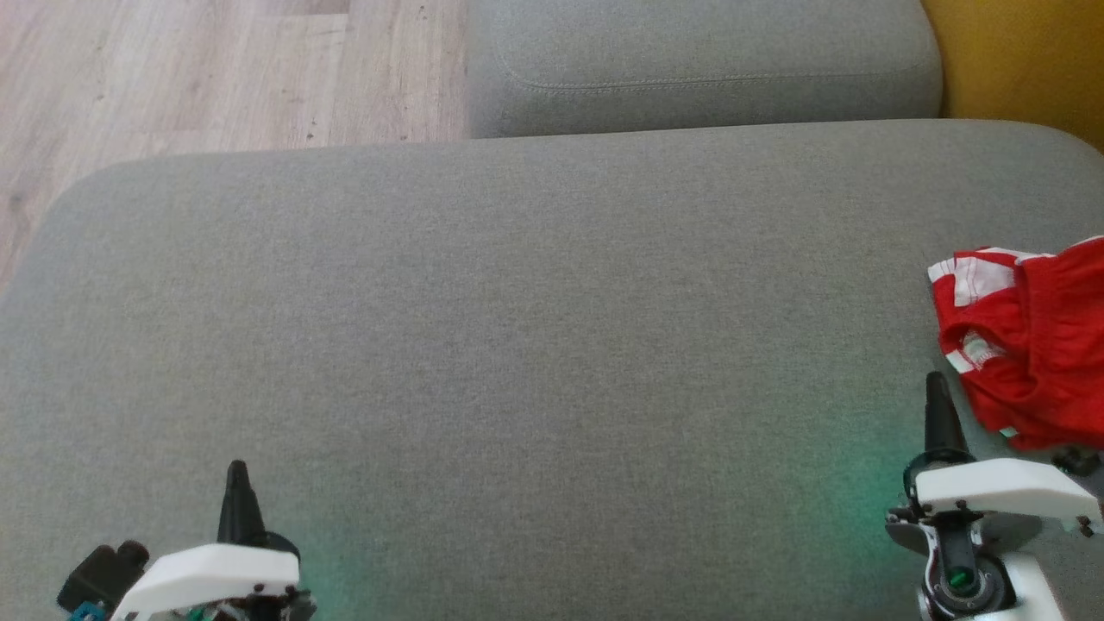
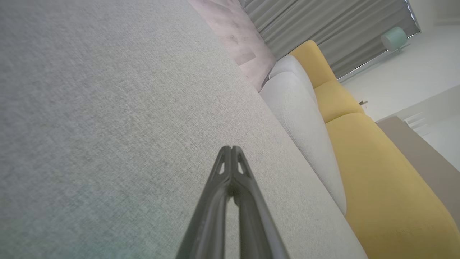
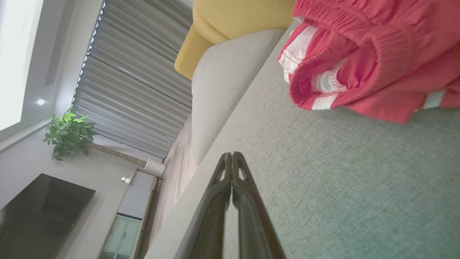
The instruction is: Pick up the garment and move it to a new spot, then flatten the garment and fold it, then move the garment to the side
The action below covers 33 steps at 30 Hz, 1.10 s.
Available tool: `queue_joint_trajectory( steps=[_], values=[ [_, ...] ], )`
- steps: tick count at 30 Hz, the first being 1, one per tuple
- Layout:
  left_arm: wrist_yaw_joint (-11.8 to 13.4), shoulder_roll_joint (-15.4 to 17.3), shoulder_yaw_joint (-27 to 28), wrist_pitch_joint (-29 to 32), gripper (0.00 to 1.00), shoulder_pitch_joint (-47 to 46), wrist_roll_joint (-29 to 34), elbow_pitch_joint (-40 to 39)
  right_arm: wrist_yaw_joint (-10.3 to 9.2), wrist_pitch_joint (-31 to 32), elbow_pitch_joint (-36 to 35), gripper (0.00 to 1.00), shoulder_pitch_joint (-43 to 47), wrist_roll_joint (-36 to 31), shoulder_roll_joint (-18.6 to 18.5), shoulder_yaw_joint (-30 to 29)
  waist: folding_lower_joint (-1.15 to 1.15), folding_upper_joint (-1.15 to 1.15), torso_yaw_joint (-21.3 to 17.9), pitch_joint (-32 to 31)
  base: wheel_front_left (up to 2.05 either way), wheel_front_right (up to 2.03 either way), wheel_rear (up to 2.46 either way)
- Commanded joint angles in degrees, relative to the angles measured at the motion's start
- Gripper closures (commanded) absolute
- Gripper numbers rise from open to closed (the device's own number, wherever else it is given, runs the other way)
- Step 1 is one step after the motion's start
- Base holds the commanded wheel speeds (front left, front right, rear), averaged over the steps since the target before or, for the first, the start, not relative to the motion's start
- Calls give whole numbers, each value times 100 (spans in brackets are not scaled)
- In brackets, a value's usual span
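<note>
Red garment bunched at grey cushion right edge.

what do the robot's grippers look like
The left gripper and right gripper each have two long, slim dark fingers tapering to a point, with small slots near the tips. Each rises from a white moulded housing. A green light shows in the dark joint below the right one; a black cylindrical part sits beside the left.

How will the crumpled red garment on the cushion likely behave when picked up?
Probably floppy: the red garment lies bunched in soft folds, so it should drape and sag from one pinch. Likely light: thin cloth with a gathered waistband. It may drag on the woven grey cushion rather than slide.
</note>
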Motion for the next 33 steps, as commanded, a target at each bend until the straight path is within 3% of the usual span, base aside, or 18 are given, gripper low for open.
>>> queue_joint_trajectory(
  steps=[1, 33],
  values=[
    [-40, 17, 166, 38, 100, -340, -157, -210, -3, 61, -251, 100, -121, 161, -25, 44, 0, 0, -3, 0, 0, 0, 0],
    [-258, 22, 465, 562, 100, -450, -2243, -472, -4, 575, -758, 100, -39, 2170, -32, -140, 0, 0, -104, 7, 0, 0, 0]
  ],
)
